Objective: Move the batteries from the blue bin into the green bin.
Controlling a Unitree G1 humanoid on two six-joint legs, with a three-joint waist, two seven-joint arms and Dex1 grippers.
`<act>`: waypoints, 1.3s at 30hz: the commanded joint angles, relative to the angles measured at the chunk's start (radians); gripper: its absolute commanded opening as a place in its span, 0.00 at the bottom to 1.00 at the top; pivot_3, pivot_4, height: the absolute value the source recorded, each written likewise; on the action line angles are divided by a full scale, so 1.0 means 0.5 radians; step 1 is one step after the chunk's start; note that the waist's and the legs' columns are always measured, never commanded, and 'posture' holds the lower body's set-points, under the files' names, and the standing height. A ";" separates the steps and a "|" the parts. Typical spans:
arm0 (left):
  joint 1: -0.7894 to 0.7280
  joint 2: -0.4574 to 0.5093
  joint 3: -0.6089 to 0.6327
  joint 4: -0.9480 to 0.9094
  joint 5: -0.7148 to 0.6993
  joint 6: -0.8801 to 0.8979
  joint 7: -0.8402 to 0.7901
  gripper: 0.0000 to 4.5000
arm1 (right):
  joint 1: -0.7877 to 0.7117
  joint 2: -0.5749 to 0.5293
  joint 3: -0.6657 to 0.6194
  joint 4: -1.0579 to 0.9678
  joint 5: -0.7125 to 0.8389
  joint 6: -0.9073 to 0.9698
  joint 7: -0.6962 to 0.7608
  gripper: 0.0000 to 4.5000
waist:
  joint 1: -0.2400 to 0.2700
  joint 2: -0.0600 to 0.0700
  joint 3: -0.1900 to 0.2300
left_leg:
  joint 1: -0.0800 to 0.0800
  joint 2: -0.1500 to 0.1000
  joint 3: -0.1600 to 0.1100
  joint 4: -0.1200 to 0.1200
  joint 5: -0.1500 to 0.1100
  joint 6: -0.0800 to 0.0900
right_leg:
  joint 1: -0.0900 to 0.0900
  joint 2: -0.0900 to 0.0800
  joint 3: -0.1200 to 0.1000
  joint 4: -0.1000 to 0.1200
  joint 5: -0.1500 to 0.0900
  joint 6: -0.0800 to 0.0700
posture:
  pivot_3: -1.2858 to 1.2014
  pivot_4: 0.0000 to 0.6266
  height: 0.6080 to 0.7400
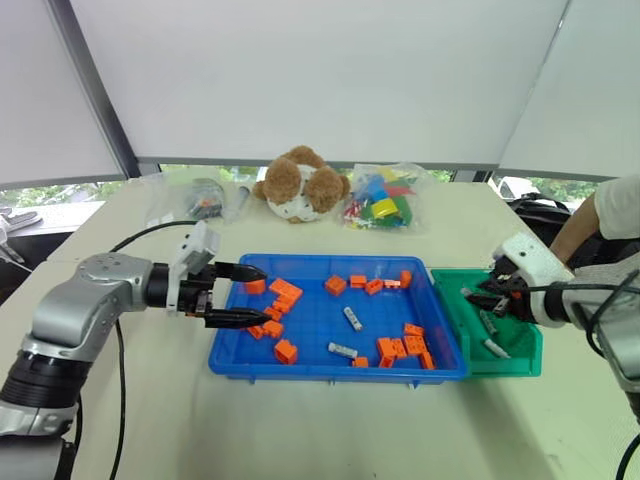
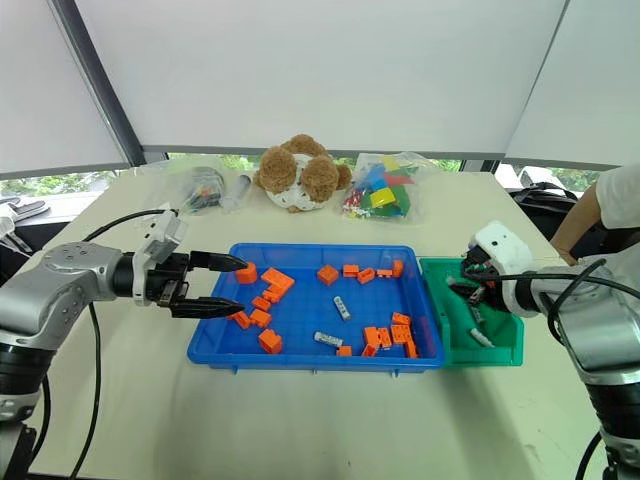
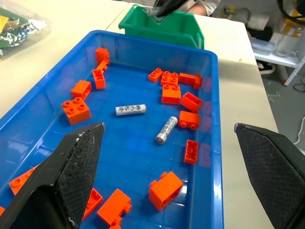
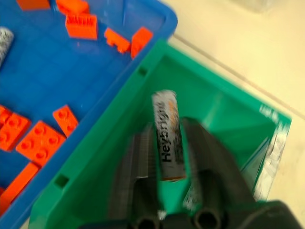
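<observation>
Pinching a battery point(image 4: 167, 135) between the right gripper point(image 4: 169, 157) jaws, hovering it inside the green bin point(image 1: 525, 345), which sits touching the right end of the blue bin point(image 1: 300, 366) on the tabletop point(image 1: 300, 430). Holding the left gripper point(image 1: 235, 295) jaws spread wide and empty over the left end of the blue bin, among the orange blocks point(image 1: 280, 295). Judging the step in hand: delivering this battery, with release apparently not yet made. Seeing other batteries point(image 1: 492, 335) already lying in the green bin, and two more batteries point(image 3: 147, 119) waiting near the middle of the blue bin floor, apart from each other. Next move probably calling for spreading the right jaws to drop the battery, then reaching back for one of the remaining two, avoiding the nearby blocks.
</observation>
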 commanded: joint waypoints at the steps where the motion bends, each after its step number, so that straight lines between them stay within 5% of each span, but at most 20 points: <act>1: -0.047 0.002 0.004 -0.019 0.014 -0.029 -0.016 1.00 | -0.006 -0.055 -0.079 -0.088 0.053 0.012 -0.039 0.67 | 0.002 0.000 0.000 | 0.000 0.000 0.000 0.000 0.000 0.000 | 0.000 0.000 0.000 0.000 0.000 0.000 | 0.52 0.24 0.95; 4: -0.053 0.000 -0.002 -0.019 0.014 -0.029 -0.013 1.00 | -0.042 -0.088 -0.070 -0.103 0.079 0.006 -0.055 1.00 | 0.003 0.000 0.000 | 0.000 0.000 0.000 0.000 0.000 0.000 | 0.000 0.000 0.000 0.000 0.000 0.000 | 0.52 0.24 0.95; 14: -0.094 -0.024 -0.024 0.015 0.039 -0.041 -0.015 1.00 | -0.407 0.150 0.314 -0.282 0.496 -0.053 0.227 1.00 | -0.001 0.000 0.000 | 0.000 0.001 -0.002 0.000 0.000 0.000 | 0.000 0.002 0.000 0.000 0.000 0.000 | 0.52 0.24 0.95; 24: -0.045 -0.015 0.000 -0.042 0.038 -0.040 0.015 1.00 | -0.699 0.552 1.097 0.210 0.219 -0.389 0.372 1.00 | 0.001 0.000 0.000 | -0.001 0.000 -0.002 0.001 0.000 0.000 | 0.000 0.000 -0.001 0.001 0.000 0.000 | 0.52 0.24 0.95; 39: 0.013 0.020 0.031 -0.071 0.039 -0.057 0.051 1.00 | -0.823 0.735 1.446 0.801 -0.218 -0.844 0.526 1.00 | 0.000 0.000 0.000 | -0.001 0.000 -0.001 0.001 0.000 0.000 | 0.000 0.000 -0.002 0.001 0.000 0.000 | 0.52 0.24 0.95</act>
